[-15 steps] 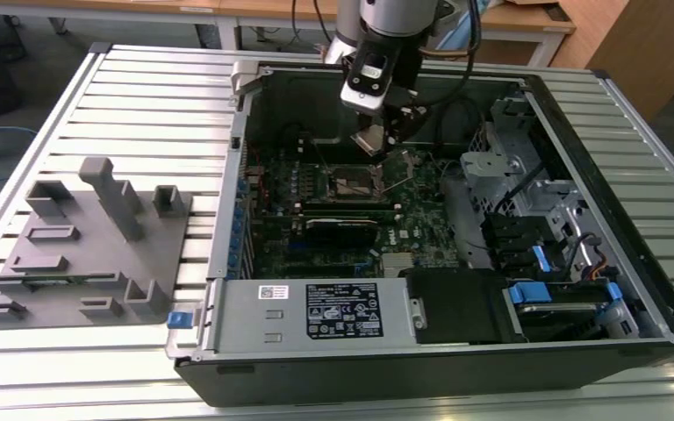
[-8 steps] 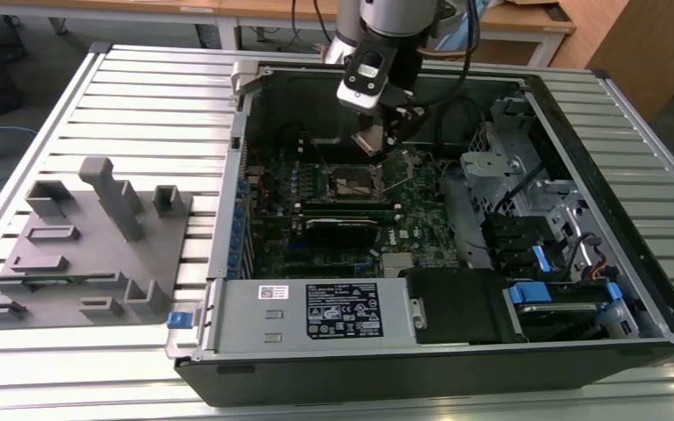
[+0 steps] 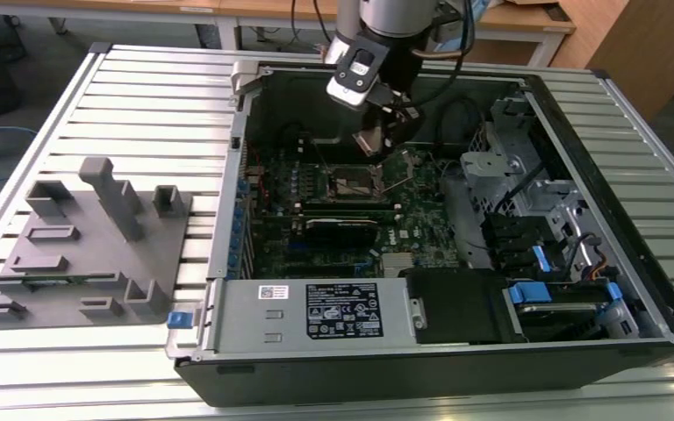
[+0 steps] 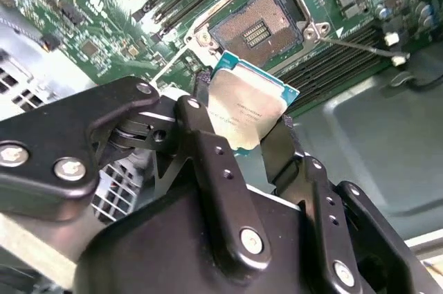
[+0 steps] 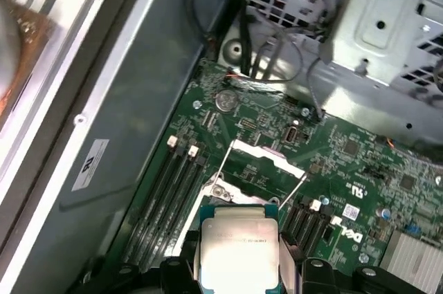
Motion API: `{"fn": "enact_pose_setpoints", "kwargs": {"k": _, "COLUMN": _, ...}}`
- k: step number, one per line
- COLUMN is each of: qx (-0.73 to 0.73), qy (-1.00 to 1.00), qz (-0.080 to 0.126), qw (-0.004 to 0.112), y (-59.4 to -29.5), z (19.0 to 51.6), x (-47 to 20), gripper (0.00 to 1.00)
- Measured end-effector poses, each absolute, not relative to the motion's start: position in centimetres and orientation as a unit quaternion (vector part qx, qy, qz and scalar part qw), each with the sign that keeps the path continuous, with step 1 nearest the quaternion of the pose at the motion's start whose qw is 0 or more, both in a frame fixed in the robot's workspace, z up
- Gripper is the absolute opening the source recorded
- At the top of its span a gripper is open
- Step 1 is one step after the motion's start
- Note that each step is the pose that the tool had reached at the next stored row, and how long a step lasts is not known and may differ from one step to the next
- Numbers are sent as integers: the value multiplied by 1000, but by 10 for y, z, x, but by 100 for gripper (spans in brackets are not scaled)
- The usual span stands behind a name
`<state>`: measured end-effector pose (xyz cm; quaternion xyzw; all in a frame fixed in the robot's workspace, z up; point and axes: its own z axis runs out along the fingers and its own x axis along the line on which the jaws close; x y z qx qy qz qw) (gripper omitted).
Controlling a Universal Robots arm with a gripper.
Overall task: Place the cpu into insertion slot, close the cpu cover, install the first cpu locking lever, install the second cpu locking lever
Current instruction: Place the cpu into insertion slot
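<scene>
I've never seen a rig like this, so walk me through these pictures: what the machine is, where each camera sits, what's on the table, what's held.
The machine is a robot arm reaching into an open computer case, which lies on a slatted metal table. The exterior view comes from a camera off the arm, taking in the whole table. Both wrist views come from cameras riding on the arm, looking past its gripper at the green motherboard. The gripper is shut on the cpu, a small flat silver chip, held clear of its socket, which is uncovered and empty. At the exterior view's left, a grey holder tray rests on the table beside the case.
</scene>
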<state>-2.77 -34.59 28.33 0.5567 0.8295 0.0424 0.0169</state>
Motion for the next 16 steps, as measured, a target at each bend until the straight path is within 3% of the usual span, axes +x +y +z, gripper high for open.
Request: {"fn": "enact_pose_setpoints", "kwargs": {"k": 16, "qx": 671, "qy": 740, "qz": 39, "qw": 23, "y": -346, "z": 281, "x": -28, "gripper": 54}}
